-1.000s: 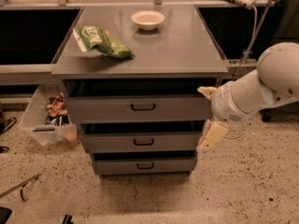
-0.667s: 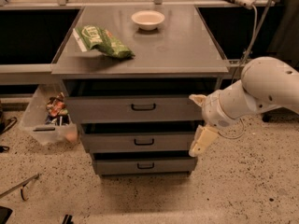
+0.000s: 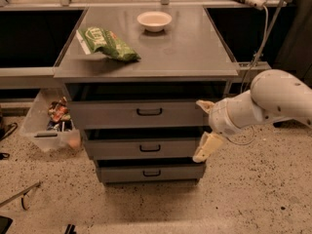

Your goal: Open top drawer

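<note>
The top drawer (image 3: pixel 107 115) is the widest grey front of three, just under the grey countertop (image 3: pixel 195 48), with a small black bar handle (image 3: pixel 149 112) at its middle. A dark gap shows above the front. My gripper (image 3: pixel 204 127) is at the right end of the drawer fronts, to the right of the handle and apart from it. It is open: one cream finger (image 3: pixel 204 105) lies by the top drawer's right edge, the other hangs lower beside the middle drawer (image 3: pixel 112 149). It holds nothing.
The bottom drawer (image 3: pixel 122 172) sits below the other two. A green snack bag (image 3: pixel 108 43) and a white bowl (image 3: pixel 154 20) lie on the countertop. A clear bin of packets (image 3: pixel 51 123) stands on the floor at the left. A cable (image 3: pixel 258 43) hangs at the right.
My arm has moved left, bringing the gripper closer to the right end of the drawer fronts. The drawers have not moved.
</note>
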Available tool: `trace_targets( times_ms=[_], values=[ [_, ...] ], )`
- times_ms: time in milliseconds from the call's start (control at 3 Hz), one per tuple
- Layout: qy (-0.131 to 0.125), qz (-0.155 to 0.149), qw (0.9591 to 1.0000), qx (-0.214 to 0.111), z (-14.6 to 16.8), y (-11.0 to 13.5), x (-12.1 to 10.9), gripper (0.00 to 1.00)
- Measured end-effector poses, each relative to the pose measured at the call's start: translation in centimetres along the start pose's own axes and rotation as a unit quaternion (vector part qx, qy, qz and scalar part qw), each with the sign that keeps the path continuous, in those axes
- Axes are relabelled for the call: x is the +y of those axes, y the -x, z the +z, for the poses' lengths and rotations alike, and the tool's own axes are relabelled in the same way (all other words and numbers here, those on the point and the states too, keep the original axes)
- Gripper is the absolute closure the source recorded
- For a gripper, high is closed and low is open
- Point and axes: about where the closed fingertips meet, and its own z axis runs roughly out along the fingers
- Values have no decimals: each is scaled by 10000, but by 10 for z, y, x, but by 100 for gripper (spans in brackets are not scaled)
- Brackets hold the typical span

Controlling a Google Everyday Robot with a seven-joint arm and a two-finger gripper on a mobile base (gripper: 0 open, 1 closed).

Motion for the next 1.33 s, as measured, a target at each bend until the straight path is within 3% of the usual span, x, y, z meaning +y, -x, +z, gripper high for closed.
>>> trace_targets(
  times_ms=[333, 667, 1000, 1333],
  values=[
    [-374, -78, 9993, -61, 25, -5, -22, 0],
    [-579, -296, 9979, -8, 81, -7, -61, 0],
    [-578, -296, 9979, -8, 81, -7, -61, 0],
    [-606, -462, 9971, 47, 90, 0, -79, 0]
  ],
)
